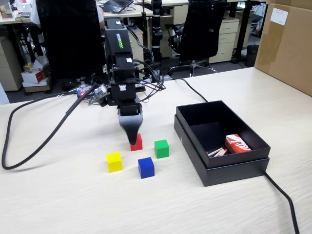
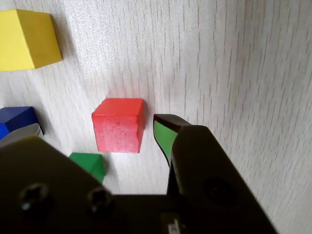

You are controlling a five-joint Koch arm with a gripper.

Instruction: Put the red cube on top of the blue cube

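Looking through the wrist view, you see the gripper (image 2: 97, 129) spread wide around the matte red cube (image 2: 118, 125), not clamping; the fixed view hides that gap. The blue cube (image 1: 146, 167) sits near on the pale woodgrain table (image 1: 58, 204).

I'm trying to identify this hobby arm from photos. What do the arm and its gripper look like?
The arm is black and boxy, with a small green-lettered label near the top and white stickers lower down. Thin black wires loop off its side, and a thick black cable trails across the table. The gripper is black, tapering to a point, with green inside one finger.
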